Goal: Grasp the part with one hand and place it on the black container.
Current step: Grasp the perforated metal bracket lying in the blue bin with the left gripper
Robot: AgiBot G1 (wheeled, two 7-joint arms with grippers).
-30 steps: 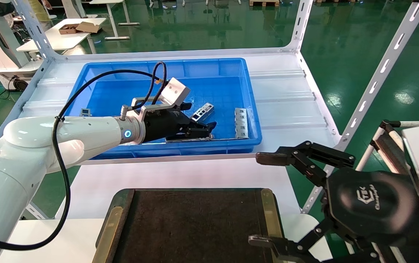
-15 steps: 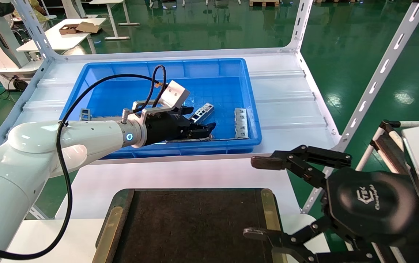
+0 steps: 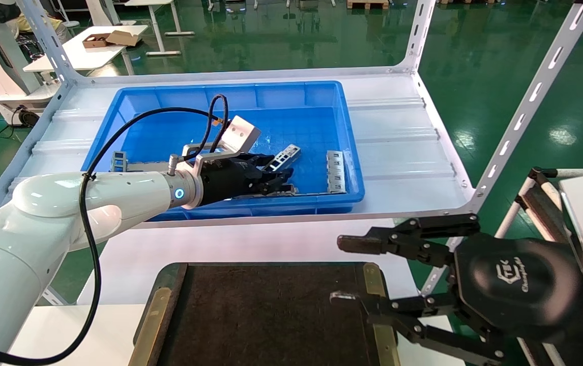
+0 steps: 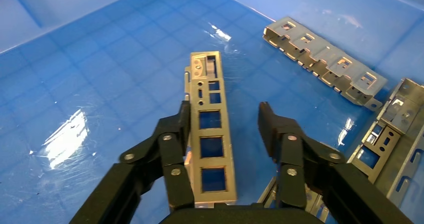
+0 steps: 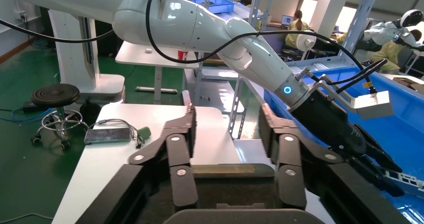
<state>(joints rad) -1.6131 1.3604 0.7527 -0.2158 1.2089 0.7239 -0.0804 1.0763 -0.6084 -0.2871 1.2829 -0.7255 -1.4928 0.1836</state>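
1. Change since a second ago: the left gripper (image 3: 284, 179) has drawn back and lower inside the blue bin (image 3: 345, 117), and the right gripper (image 3: 347, 269) has narrowed its spread.
2. Left gripper (image 4: 225, 121): fingers apart, straddling the part (image 4: 211, 134); one finger (image 4: 181, 126) touches the part's edge, the other stands clear.
3. The part: lies flat on the bin floor, windowed face up, not yet lifted.
4. Right gripper: fingers apart and empty, hovering over the black container's (image 3: 266, 315) rim, on the right-hand side.
5. Neighbours: notched plates (image 4: 325, 64) lie near the part; another bar (image 4: 390, 129) lies beside the free finger.
6. Risk, judged: closing off-centre could skew the thin bar or snag the neighbouring bar.
7. Surface and room: white shelf (image 3: 398, 137) under the bin; green floor (image 3: 474, 66) beyond.
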